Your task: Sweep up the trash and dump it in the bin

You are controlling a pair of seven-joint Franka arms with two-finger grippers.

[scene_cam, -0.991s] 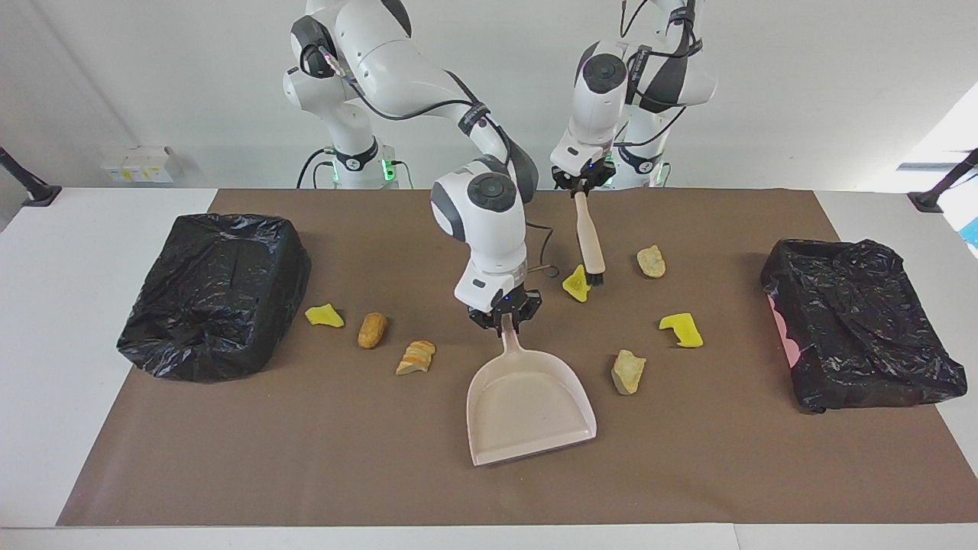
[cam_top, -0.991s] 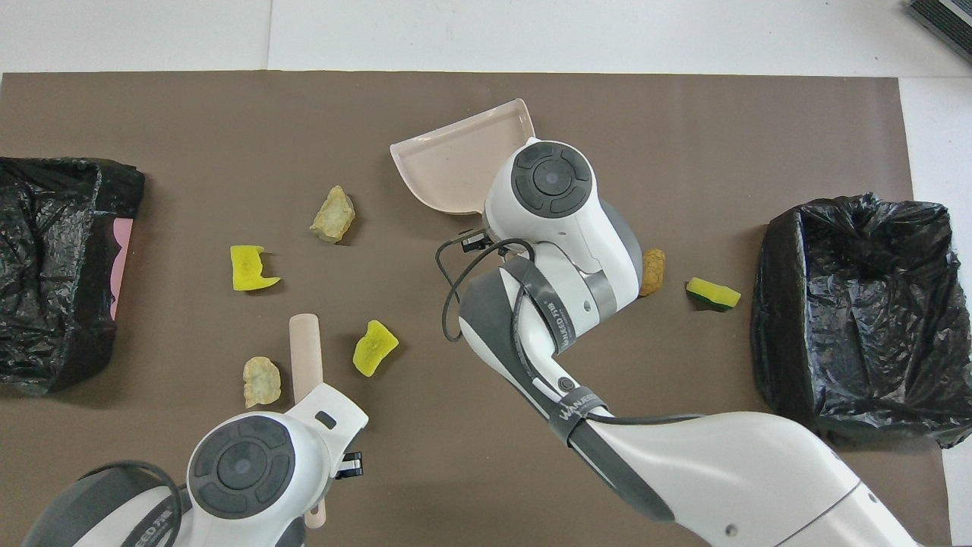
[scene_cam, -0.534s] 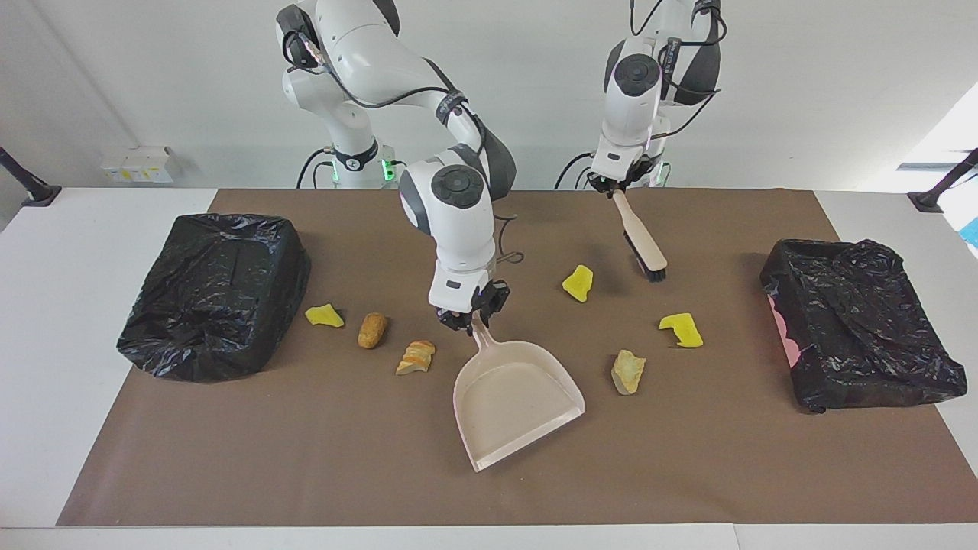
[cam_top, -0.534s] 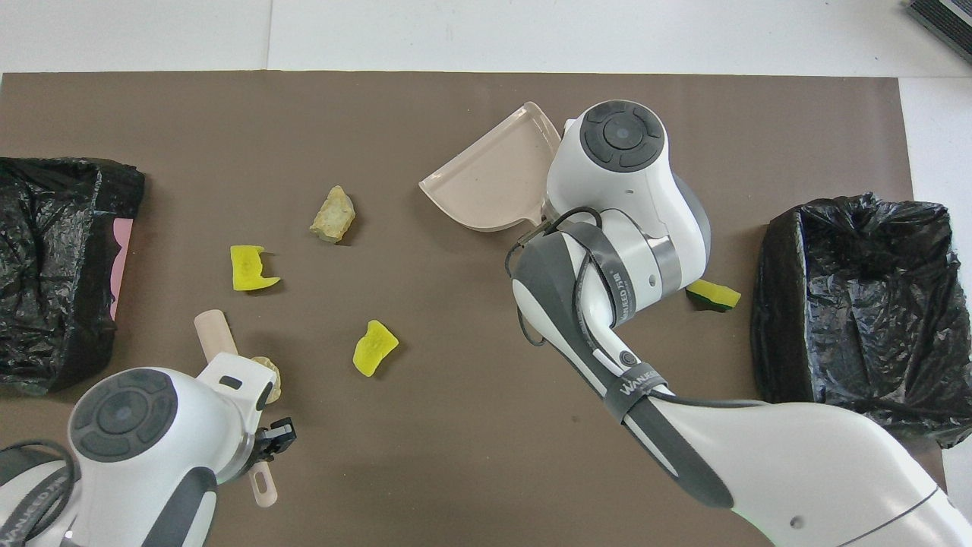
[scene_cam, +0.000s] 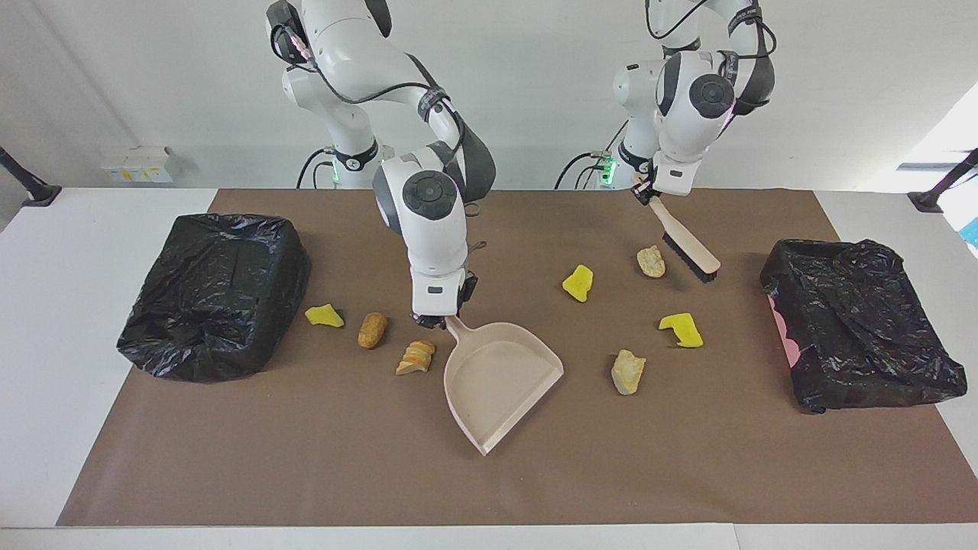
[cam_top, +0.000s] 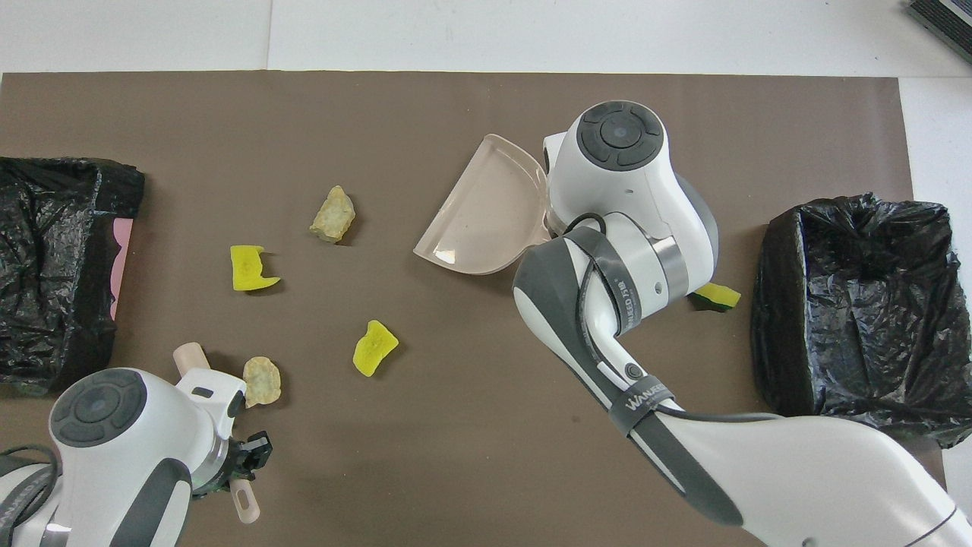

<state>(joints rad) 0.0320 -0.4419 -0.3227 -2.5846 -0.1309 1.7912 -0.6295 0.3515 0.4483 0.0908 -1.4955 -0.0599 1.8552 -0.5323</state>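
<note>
The bench (scene_cam: 92, 428) carries a brown mat (scene_cam: 306, 473) that covers most of its top. A black-bagged bin (scene_cam: 218, 294) sits at the right arm's end of the mat, and a second bagged bin (scene_cam: 859, 332) at the left arm's end.

The right arm reaches out over the middle of the mat. Its right pincer (scene_cam: 437, 317) is clamped on the handle of the beige dustpan (scene_cam: 497, 386), whose pan lies tilted, with its open mouth turned toward the left arm's end and away from the robots.

The left pincer (scene_cam: 646, 192) is clamped on the handle of the beige brush (scene_cam: 684, 241). The brush slants down with its black bristles just above or on the mat, beside a tan scrap; contact cannot be told.

The trash lies scattered in seven scraps. Near the first bin are a green-backed sponge chunk (scene_cam: 324, 315), a brown pastry piece (scene_cam: 372, 329) and a sliced bread piece (scene_cam: 416, 357), the last just beside the dustpan's handle. Toward the left arm's end lie a yellow sponge chunk (scene_cam: 578, 283), a tan scrap by the bristles (scene_cam: 651, 261), a notched yellow sponge (scene_cam: 681, 330) and a pale bread lump (scene_cam: 628, 372).
</note>
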